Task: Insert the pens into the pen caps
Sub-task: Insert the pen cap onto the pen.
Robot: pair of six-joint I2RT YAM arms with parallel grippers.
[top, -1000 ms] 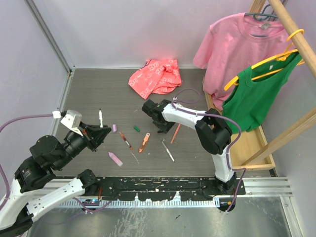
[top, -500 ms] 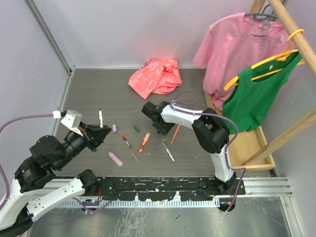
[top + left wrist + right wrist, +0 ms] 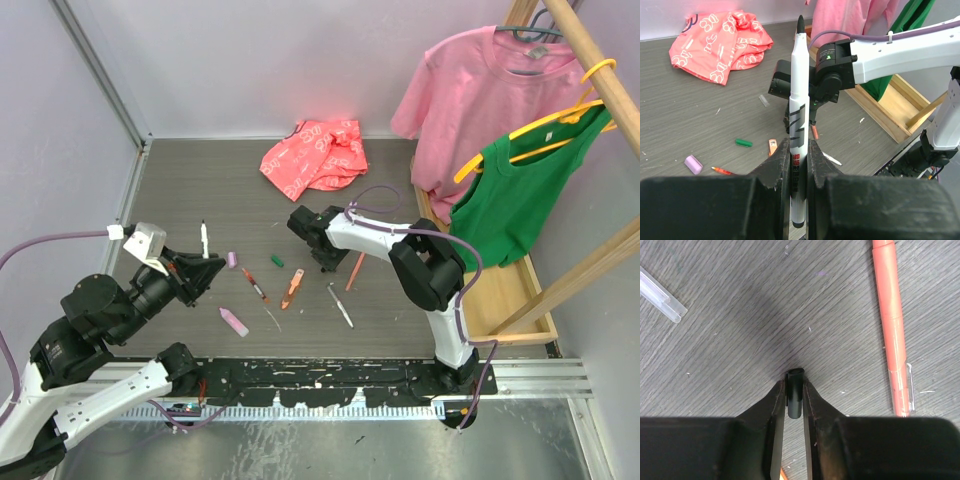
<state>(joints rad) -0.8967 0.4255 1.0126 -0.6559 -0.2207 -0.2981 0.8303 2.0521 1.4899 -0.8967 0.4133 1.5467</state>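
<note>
My left gripper is shut on a white marker, which stands upright with its black tip bare. That gripper hovers over the table's left side. My right gripper points down at the table with a small black pen cap between its fingers, both pads touching it. A salmon-orange pen lies just to the right of it. On the table lie a lilac cap, a green cap, a dark red pen, a short orange pen, a pink highlighter and a slim white pen.
A red patterned cloth lies at the back of the table. A wooden rack with a pink shirt and a green top stands along the right edge. A clear plastic scrap lies left of the right gripper.
The right gripper's jaws have closed in on the black cap after a small shift toward the table. The left arm and its marker have not moved.
</note>
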